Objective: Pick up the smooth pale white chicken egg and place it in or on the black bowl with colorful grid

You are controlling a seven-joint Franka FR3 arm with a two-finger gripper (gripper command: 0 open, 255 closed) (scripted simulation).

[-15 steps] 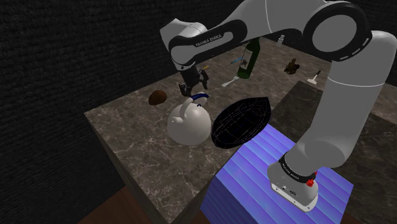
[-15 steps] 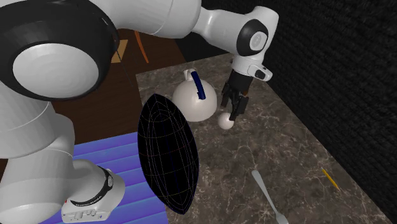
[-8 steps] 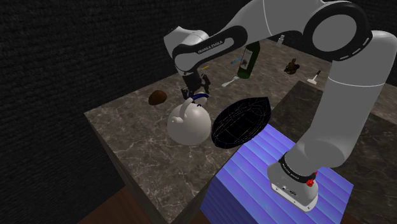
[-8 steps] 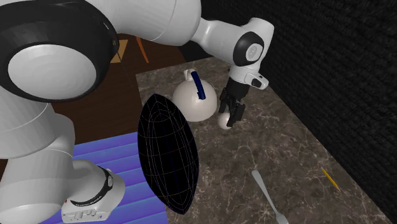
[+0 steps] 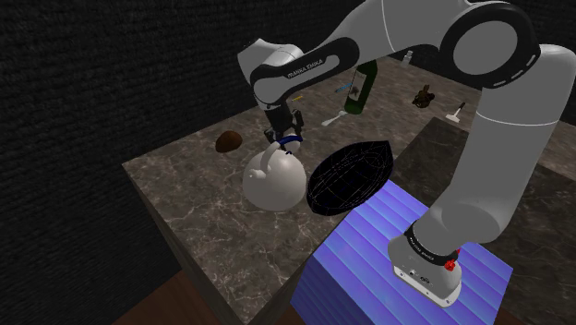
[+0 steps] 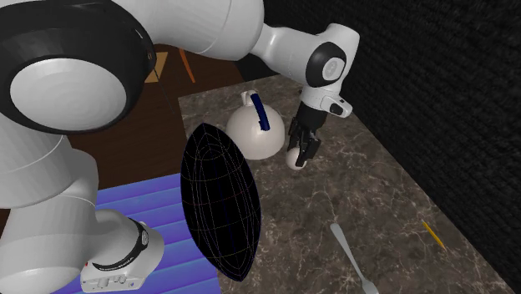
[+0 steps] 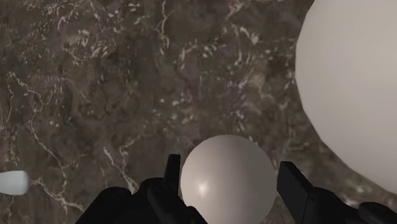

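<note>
Since the gripper (image 5: pixel 282 129) sits low, close beside the white kettle (image 5: pixel 274 180) in the shoulder view, I'd lift straight up before swinging to the black bowl (image 5: pixel 351 174). Second exterior view: egg (image 6: pixel 291 160) on the counter (image 6: pixel 376 209), at the fingertips. Wrist view: fingers (image 7: pixel 294 183) straddling the egg at its sides, though contact isn't visible; hold gently, centred.

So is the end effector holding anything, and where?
Cannot tell: the end effector straddles the white egg at its sides, but contact isn't visible.
</note>
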